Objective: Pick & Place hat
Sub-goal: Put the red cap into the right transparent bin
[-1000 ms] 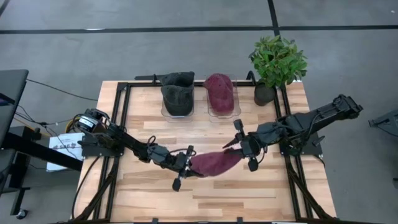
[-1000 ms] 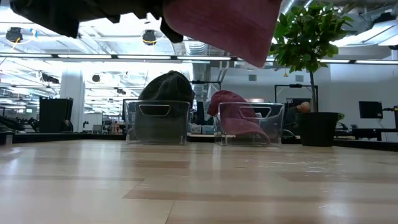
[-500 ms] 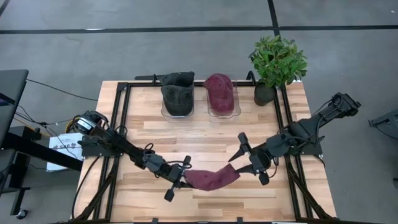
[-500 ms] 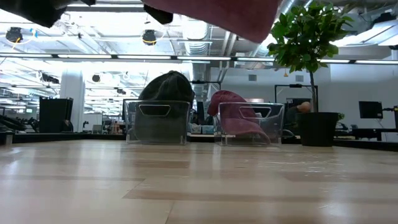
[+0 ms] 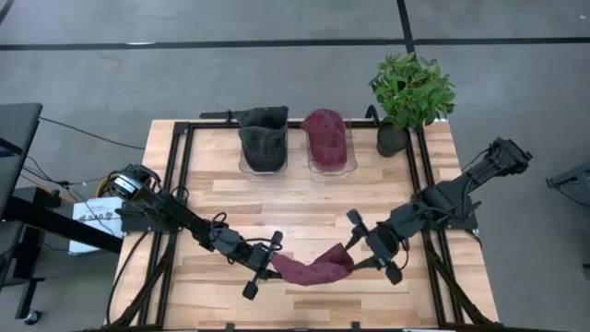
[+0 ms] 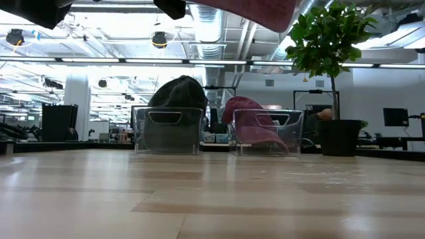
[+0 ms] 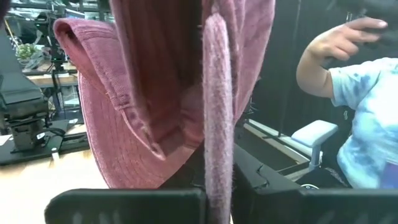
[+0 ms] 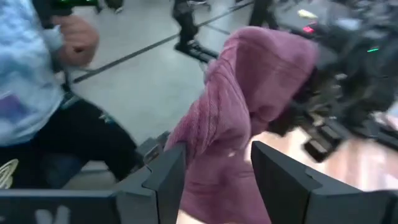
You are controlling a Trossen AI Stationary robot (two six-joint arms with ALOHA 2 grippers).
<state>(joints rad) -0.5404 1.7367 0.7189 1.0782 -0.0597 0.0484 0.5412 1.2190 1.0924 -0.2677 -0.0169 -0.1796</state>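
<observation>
A maroon hat (image 5: 313, 267) hangs in the air between my two grippers, over the near middle of the table, sagging in its middle. In the low view its underside (image 6: 252, 8) shows at the top, well clear of the tabletop. My left gripper (image 5: 265, 267) is shut on its left end. My right gripper (image 5: 361, 249) is partly open at its right end. In the left wrist view the hat (image 7: 143, 106) fills the picture, brim and inner seam showing. In the right wrist view a bunched fold of the hat (image 8: 242, 106) rises between my fingers. My left gripper pinches a narrow fuzzy edge of the hat (image 7: 216, 155) between its two fingers, coming level from the table's left. The hat is lifted clear and slack. My right gripper has its two open fingers at the hat's right end (image 8: 214, 168), not yet gripping it. It comes from the table's right, slanting down. That end is clear of the table.
Two clear bins stand at the far side: one (image 5: 263, 152) holds a dark grey hat (image 5: 263, 134), the other (image 5: 329, 161) a maroon hat (image 5: 325, 134). A potted plant (image 5: 410, 92) stands at the far right corner. A person in a light blue shirt (image 7: 367, 124) is at the table's near side.
Both grippers have moved toward the table's near edge, carrying the hat with them. The hat was stretched nearly straight between them; now its middle sags. The right gripper has turned a little and stayed at about the same height.
</observation>
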